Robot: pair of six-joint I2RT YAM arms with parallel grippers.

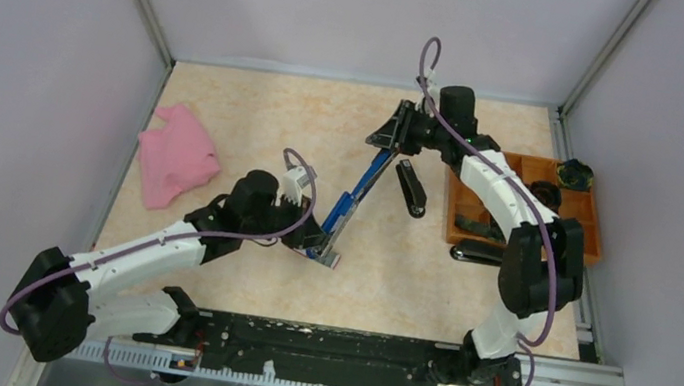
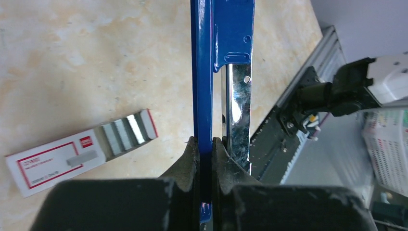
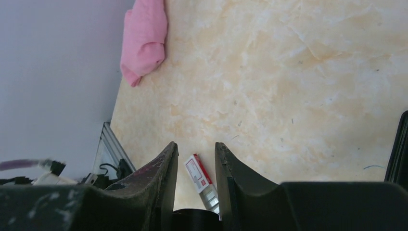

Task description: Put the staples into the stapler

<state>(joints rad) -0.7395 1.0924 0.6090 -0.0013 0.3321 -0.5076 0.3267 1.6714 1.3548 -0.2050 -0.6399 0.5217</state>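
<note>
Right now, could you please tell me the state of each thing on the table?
Blue stapler: swung open, chrome rail exposed.
Staples box: lying flat, slid open, staples showing.
Left tool: shut, clamping the stapler's blue arm.
Right tool: fingers parted; grip unclear.
Black stapler: lying loose, apparently closed.
Pink cloth: crumpled.

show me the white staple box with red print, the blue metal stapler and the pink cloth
white staple box with red print (image 2: 57, 161), left wrist view, its printed lid
blue metal stapler (image 2: 233, 33), left wrist view, its blue plate
pink cloth (image 1: 177, 155), top external view, its middle
</note>
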